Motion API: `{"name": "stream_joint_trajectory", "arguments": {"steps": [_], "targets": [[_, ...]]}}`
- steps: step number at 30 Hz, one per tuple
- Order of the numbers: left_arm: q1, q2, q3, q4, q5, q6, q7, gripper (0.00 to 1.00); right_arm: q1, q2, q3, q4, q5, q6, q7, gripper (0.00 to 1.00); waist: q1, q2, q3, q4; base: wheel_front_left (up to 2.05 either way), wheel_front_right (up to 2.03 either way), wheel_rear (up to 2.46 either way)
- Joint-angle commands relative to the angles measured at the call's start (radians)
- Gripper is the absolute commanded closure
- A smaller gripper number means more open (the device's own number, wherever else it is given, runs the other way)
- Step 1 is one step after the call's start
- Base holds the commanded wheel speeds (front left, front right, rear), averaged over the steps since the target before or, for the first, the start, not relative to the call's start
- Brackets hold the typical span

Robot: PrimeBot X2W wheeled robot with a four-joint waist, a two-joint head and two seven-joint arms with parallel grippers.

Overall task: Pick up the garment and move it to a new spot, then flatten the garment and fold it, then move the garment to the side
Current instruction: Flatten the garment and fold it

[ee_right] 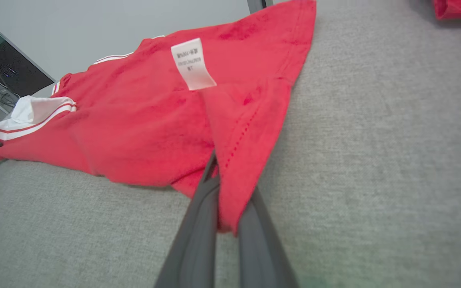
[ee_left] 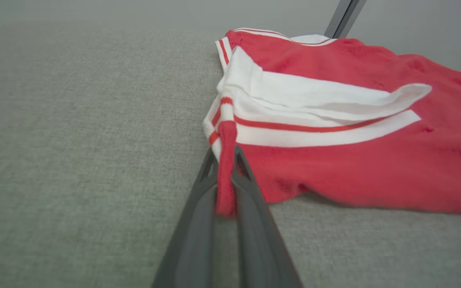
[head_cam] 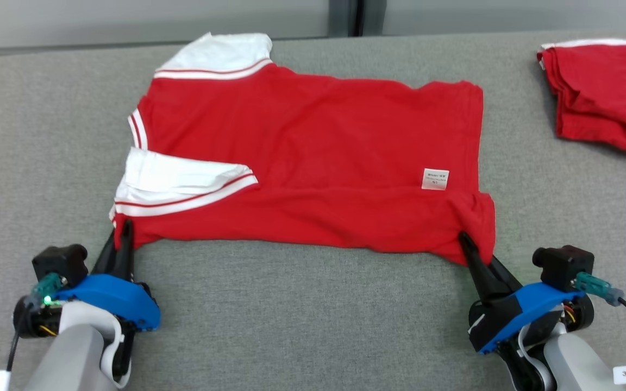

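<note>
Red shirt is lying spread across the middle of the head view on the grey table, white sleeves pointing to frame left, hem to frame right. At lower left, left gripper is pinching the shirt's near left corner by the striped sleeve, jaws closed on bunched fabric. At lower right, right gripper is clamping the near right hem corner, jaws closed on cloth. White label is sitting right of center. Folded pile is lying at upper right, well apart.
</note>
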Motion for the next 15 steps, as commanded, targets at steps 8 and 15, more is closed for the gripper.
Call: {"name": "stream_joint_trajectory", "arguments": {"steps": [8, 15], "targets": [[0.151, -0.038, 0.028, -0.131, 0.005, 0.024, -0.015, 1.0, 0.097, -0.039, -0.022, -0.021, 0.037, 0.001, -0.004, 1.0, 0.0, 0.0, -0.109, 0.025, 0.0, 0.0, 0.0], [0.312, -0.054, 0.034, -0.281, 0.016, 0.06, -0.016, 1.0, 0.216, -0.052, -0.064, -0.095, 0.037, 0.001, 0.042, 1.0, 0.0, 0.0, -0.17, 0.052, 0.0, 0.0, 0.0]]}}
